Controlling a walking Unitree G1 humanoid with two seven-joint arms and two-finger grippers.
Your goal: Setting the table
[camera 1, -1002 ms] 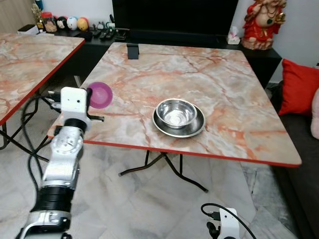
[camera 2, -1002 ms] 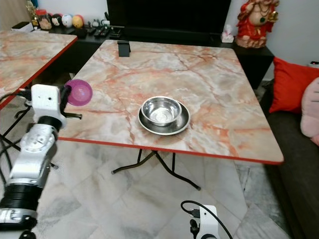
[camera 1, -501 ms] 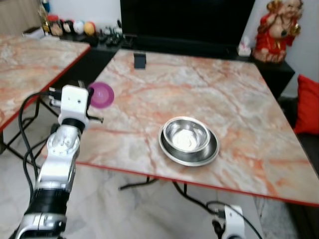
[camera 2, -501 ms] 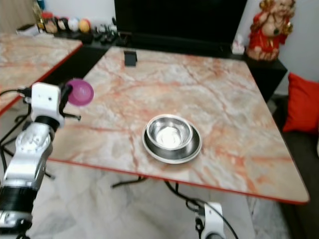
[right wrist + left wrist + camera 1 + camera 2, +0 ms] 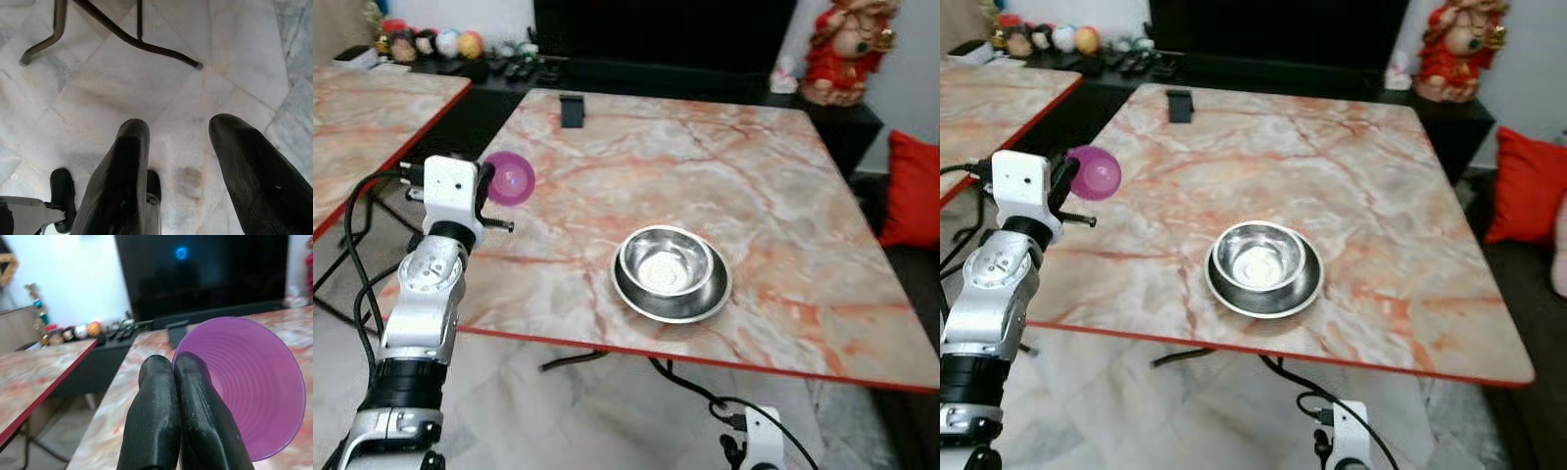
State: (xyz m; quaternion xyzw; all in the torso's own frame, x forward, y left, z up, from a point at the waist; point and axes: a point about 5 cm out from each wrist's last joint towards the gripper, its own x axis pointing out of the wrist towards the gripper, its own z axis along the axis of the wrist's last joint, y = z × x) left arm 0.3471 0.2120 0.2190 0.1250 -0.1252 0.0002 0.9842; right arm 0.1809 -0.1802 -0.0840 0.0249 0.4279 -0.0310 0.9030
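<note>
A purple plastic cup (image 5: 510,178) hangs tipped on its side over the marble table's (image 5: 734,166) left edge. My left gripper (image 5: 177,374) is shut on its rim, as the left wrist view shows, with the cup's mouth (image 5: 247,387) facing the camera. A steel bowl (image 5: 666,264) sits inside a steel plate (image 5: 697,299) near the front middle of the table. My right gripper (image 5: 178,147) hangs low over the floor, open and holding nothing.
A second marble table (image 5: 362,127) stands to the left, with a gap between the two. A small black object (image 5: 572,110) stands at the far left of the main table. A TV cabinet with figurines (image 5: 431,44), a red statue (image 5: 842,49) and a red cushion (image 5: 913,186) ring the area.
The camera has shifted, so the whole scene has slid. The left gripper still holds the purple cup at about the same spot by the table's left edge.
</note>
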